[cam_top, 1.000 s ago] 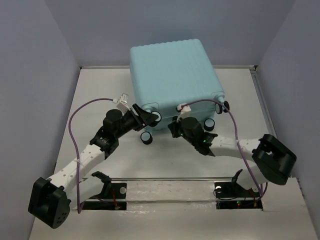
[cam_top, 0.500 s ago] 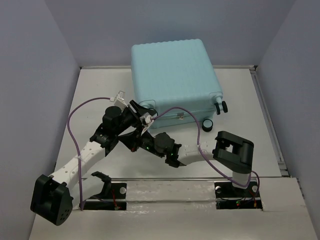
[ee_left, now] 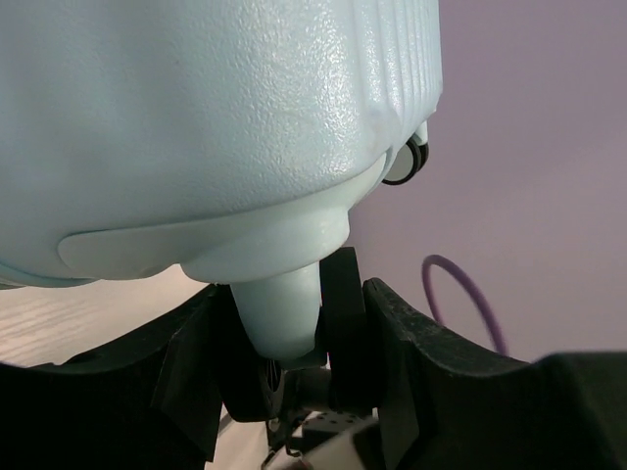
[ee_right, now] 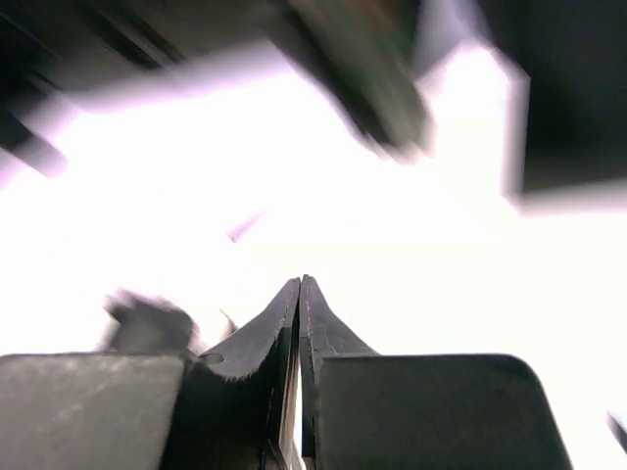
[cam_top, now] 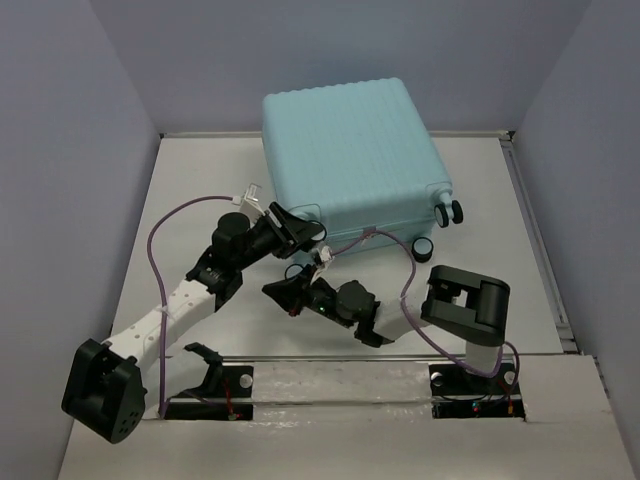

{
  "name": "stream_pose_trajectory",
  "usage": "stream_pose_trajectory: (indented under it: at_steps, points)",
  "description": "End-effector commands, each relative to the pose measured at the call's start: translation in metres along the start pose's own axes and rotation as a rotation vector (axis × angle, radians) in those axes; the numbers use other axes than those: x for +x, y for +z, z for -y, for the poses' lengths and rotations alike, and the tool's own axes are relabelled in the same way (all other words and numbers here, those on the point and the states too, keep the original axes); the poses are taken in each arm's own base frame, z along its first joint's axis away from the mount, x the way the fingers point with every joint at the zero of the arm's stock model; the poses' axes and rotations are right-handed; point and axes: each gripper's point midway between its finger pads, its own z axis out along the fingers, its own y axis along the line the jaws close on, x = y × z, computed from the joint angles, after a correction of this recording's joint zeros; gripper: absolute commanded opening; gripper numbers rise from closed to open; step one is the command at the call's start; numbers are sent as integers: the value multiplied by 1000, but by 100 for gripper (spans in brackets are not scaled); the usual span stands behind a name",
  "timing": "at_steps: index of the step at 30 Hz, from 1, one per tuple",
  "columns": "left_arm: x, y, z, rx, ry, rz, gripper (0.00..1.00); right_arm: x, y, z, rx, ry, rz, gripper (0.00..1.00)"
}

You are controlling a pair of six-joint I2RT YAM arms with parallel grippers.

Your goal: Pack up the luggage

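Far back in the middle of your table (cam_top: pixel 190 180) lies the luggage (cam_top: pixel 350 150), shut tight with its ribbed side up. No things to pack show anywhere, so I think the filling is done and only moving it or standing it up is left, though you cannot see inside. Your left gripper (cam_top: pixel 305 230) is partly closed around the pale wheel leg (ee_left: pixel 284 313) at the near left corner of the luggage, and your right gripper (cam_top: pixel 282 292) is closed all the way with nothing in it, well above the table just beside the left one.
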Motion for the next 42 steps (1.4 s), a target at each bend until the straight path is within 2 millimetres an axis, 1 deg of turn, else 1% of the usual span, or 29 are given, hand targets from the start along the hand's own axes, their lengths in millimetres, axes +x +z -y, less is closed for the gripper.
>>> stream_pose_trajectory:
  at_steps: [1, 2, 5, 6, 7, 8, 9, 10, 11, 12, 13, 14, 15, 16, 17, 19, 20, 21, 24, 25, 26, 28, 30, 33, 34, 35, 37, 39, 42]
  points:
    - [-8, -48, 154, 587, 229, 44, 6, -4, -39, 37, 132, 26, 29, 7]
    - [-8, -46, 153, 587, 220, 38, 6, -7, -49, 38, 142, 19, 26, 7]
    - [-8, -46, 158, 608, 222, 30, 6, -11, -60, 40, 159, -3, 19, 7]
    - [-8, -46, 159, 611, 226, 32, 6, -9, -69, 47, 200, -19, -13, 7]
    - [-9, -45, 158, 598, 236, 35, 6, -10, -73, 56, 258, -37, -19, 7]
    - [-9, -44, 157, 589, 246, 40, 6, 2, -85, 73, 334, -92, -95, 10]
    - [-11, -44, 154, 572, 264, 53, 6, -18, -91, 83, 396, -115, -66, 12]
    - [-11, -44, 153, 562, 259, 57, 6, -17, -97, 87, 428, -132, -103, 15]
    - [-12, -44, 150, 552, 271, 67, 6, -30, -104, 107, 500, -146, -112, 21]
    - [-13, -46, 150, 549, 277, 76, 6, -21, -126, 131, 603, -171, -213, 24]
    - [-13, -44, 144, 533, 275, 81, 6, -42, -131, 133, 626, -165, -196, 29]
    - [-13, -43, 142, 524, 280, 85, 6, -61, -144, 157, 703, -165, -190, 36]
    - [-13, -43, 138, 515, 278, 91, 6, -60, -162, 169, 768, -177, -247, 41]
    - [-12, -43, 138, 514, 281, 88, 6, -80, -169, 169, 787, -192, -213, 46]
    - [-12, -43, 136, 512, 287, 92, 6, -91, -184, 183, 851, -221, -228, 53]
    - [-12, -43, 135, 506, 292, 93, 6, -106, -191, 186, 875, -235, -226, 58]
    - [-12, -43, 134, 500, 293, 93, 6, -113, -194, 188, 880, -242, -228, 59]
    - [-13, -43, 134, 500, 303, 99, 6, -124, -200, 194, 909, -257, -235, 59]
    - [-13, -42, 131, 483, 317, 102, 6, -134, -201, 203, 896, -252, -274, 57]
    - [-13, -42, 131, 483, 317, 102, 6, -130, -199, 203, 879, -250, -296, 56]
    - [-13, -41, 129, 478, 317, 99, 6, -132, -193, 200, 857, -253, -300, 56]
    - [-13, -40, 128, 473, 321, 97, 6, -127, -188, 200, 830, -257, -333, 56]
    - [-12, -38, 126, 467, 322, 95, 6, -127, -177, 195, 781, -263, -343, 56]
    - [-12, -37, 125, 464, 320, 93, 6, -128, -168, 198, 763, -275, -339, 57]
    - [-12, -37, 125, 464, 319, 93, 6, -133, -162, 197, 749, -288, -321, 57]
    - [-12, -37, 124, 463, 318, 91, 6, -125, -159, 201, 738, -284, -346, 57]
    - [-11, -37, 125, 466, 320, 87, 6, -126, -149, 201, 715, -284, -349, 57]
    - [-11, -38, 125, 467, 320, 89, 6, -122, -146, 207, 725, -280, -350, 57]
    - [-11, -39, 125, 467, 317, 89, 6, -133, -148, 215, 772, -292, -271, 53]
